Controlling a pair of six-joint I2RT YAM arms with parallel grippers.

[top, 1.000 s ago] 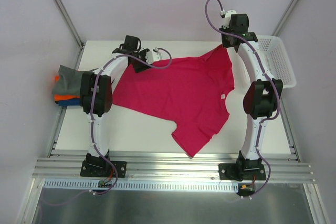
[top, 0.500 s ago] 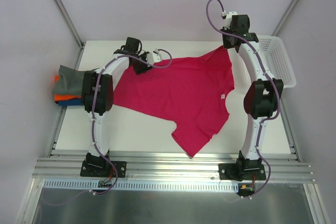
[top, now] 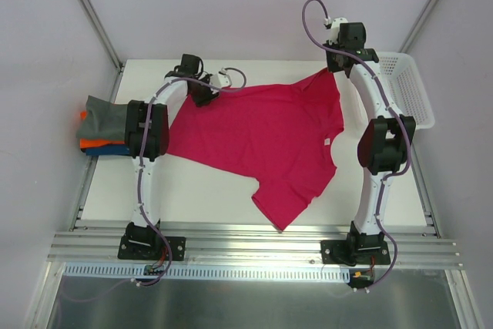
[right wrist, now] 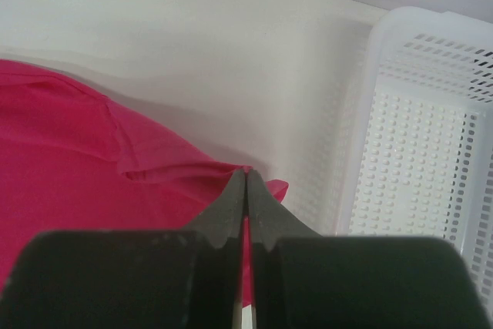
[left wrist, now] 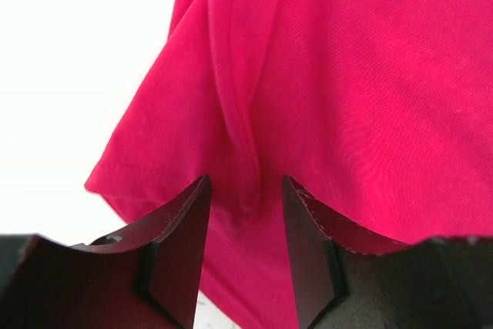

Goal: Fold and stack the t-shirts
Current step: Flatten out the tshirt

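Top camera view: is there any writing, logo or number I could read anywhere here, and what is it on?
No text can be read in any view.
Small white label at the neck of the red t-shirt: too small to read.
Folded t-shirts and white basket: no print visible.

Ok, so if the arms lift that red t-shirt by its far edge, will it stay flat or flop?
Likely floppy: the red t-shirt bunches into a soft ridge inside the open left gripper. It would probably sag between holds, since the corner pinched in the right gripper already puckers. It looks thin, so it is probably light.
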